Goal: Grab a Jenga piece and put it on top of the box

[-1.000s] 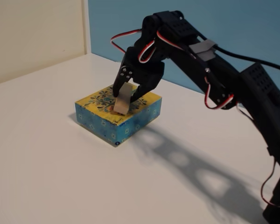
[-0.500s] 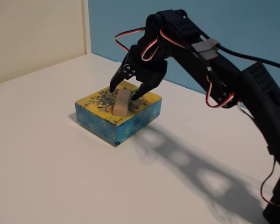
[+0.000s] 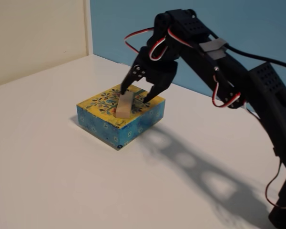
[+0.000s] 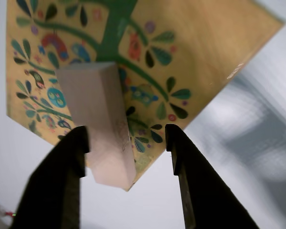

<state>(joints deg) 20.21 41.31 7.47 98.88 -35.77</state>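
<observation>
From here I see the white table (image 3: 62, 181) carrying the box (image 3: 143, 120), its yellow patterned top facing up. My arm (image 3: 238, 86) reaches in from the right of the fixed view, the gripper (image 3: 135, 94) hanging just above the box with its jaws partly open, gripping nothing. The Jenga piece (image 4: 97, 124) lies flat on the box top, between the fingers (image 4: 186, 176) in the wrist view.

White bench (image 3: 62, 181) lying flat and matte, filling the lower fixed view. Cream wall (image 3: 35, 33) standing behind at left; blue wall (image 3: 257, 24) running behind at right, the two meeting at a pale vertical corner strip. Light falling from upper left, casting soft grey shadows rightward across the bench.
</observation>
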